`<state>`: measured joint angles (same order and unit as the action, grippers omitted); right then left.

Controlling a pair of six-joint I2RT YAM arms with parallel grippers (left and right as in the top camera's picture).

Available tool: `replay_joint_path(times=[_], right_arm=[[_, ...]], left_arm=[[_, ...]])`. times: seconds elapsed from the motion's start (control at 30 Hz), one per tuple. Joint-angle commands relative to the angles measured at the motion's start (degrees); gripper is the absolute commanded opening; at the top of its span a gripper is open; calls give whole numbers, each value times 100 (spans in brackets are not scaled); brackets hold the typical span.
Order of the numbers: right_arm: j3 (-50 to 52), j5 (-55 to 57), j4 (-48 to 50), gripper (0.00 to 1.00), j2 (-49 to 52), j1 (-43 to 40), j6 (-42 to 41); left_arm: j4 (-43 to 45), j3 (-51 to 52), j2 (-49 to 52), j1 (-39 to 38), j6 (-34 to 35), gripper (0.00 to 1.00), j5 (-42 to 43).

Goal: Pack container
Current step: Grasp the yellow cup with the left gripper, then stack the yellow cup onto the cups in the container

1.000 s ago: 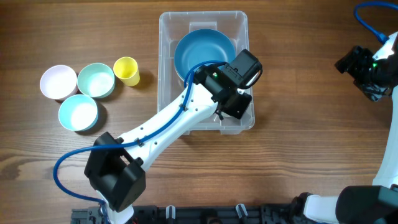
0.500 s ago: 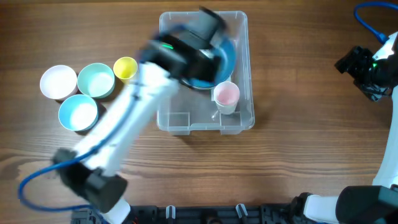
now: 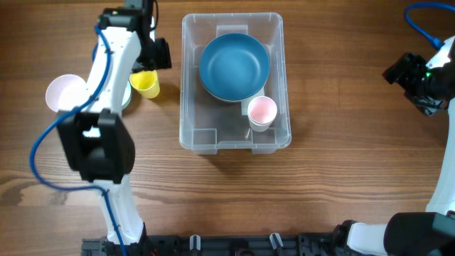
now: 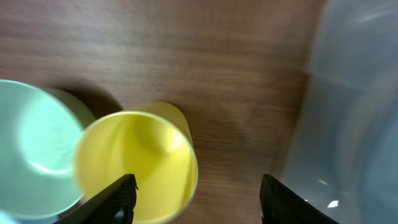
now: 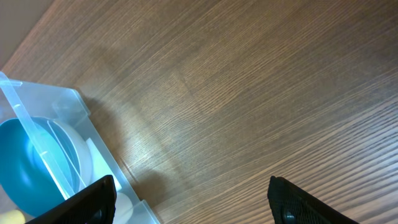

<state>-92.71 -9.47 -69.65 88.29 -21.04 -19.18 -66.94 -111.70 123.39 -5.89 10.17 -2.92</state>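
Observation:
The clear container (image 3: 187, 85) stands mid-table with a blue bowl (image 3: 234, 67) and a pink cup (image 3: 261, 112) upright inside it. My left gripper (image 3: 147, 67) hovers just left of the container, over a yellow cup (image 3: 147, 85). In the left wrist view the left gripper (image 4: 196, 190) is open and holds nothing. Its left finger lies over the yellow cup (image 4: 140, 162), and the container wall (image 4: 354, 93) is at the right. My right gripper (image 3: 416, 75) is far right, open (image 5: 193, 199) above bare wood, with the container corner (image 5: 81, 102) at its left.
A pale pink bowl (image 3: 60, 92) sits at the far left, partly behind the left arm. A mint bowl (image 4: 31, 137) stands beside the yellow cup. The left arm runs up the table's left side from the front edge.
The left gripper opened and left the pink cup standing in the container. The arm then swung out to the left and is over the yellow cup. The right arm has not moved.

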Motion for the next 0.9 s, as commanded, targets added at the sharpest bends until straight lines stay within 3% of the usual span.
replay_joint_path(times=[0.0,0.03,0.07,0.1,0.2,0.37,0.53,0.67,0.77,0.87], right_arm=[[39,-94,13,79,66,24,76],[37,-94,13,79,66,24,79],[39,-94,11,79,66,24,79],[39,-94,11,79,66,24,81],[39,-94,11,79,66,24,81],[39,-94,0,80,66,24,101],[39,-94,9,80,66,24,101],[39,-96,20,80,66,24,98],[39,-94,13,80,66,24,101],[39,-94,2,80,66,24,103]], left_arm=[[-83,-7,450,-11,-31,64,96],[-94,-7,564,-11,-31,62,96],[-131,-7,656,-11,-31,47,94],[-177,-4,686,-9,-31,23,96],[-258,-7,669,-37,-33,4,94],[-411,-13,258,-37,-33,4,63],[-422,-179,-1539,-282,-33,4,31],[-417,-179,-2627,-1917,-122,4,162],[-170,-179,-2441,-3342,-946,4,404],[109,-179,-1899,-4199,-973,4,201]])
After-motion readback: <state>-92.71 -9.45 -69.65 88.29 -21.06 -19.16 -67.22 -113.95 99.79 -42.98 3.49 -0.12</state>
